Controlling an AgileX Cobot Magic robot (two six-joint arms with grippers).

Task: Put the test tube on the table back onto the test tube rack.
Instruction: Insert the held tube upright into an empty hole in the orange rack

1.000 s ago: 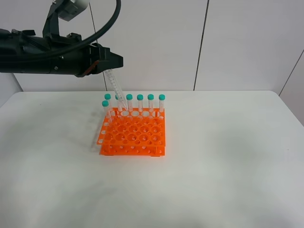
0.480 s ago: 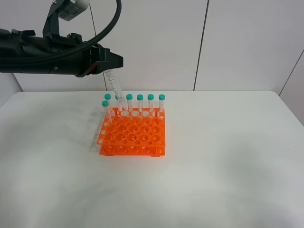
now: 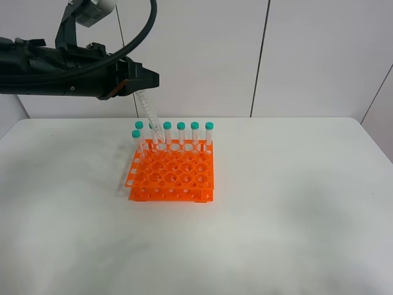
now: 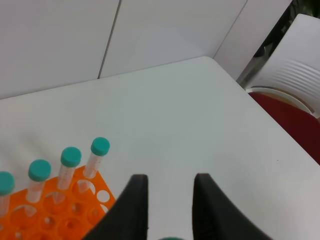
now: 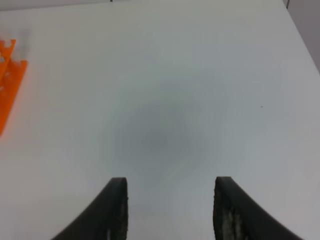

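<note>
My left gripper (image 3: pixel 147 78) hangs above the back of the orange test tube rack (image 3: pixel 172 175), shut on the test tube (image 3: pixel 149 114). The tube slants down, its tapered tip near a back-row hole of the rack. In the left wrist view only its teal cap (image 4: pixel 170 238) peeks between the black fingers (image 4: pixel 136 200). Several other capped tubes (image 3: pixel 181 134) stand in the rack's back row and left side. My right gripper (image 5: pixel 170 195) shows only in its wrist view, open over the bare table (image 5: pixel 150 75), with nothing between its jaws.
The rack stands left of the middle of the white table (image 3: pixel 295 184). A white wall with panel seams rises behind the table. A white and red chair (image 4: pixel 295 95) stands off the table's far corner. The rack's edge (image 5: pixel 7 75) shows in the right wrist view.
</note>
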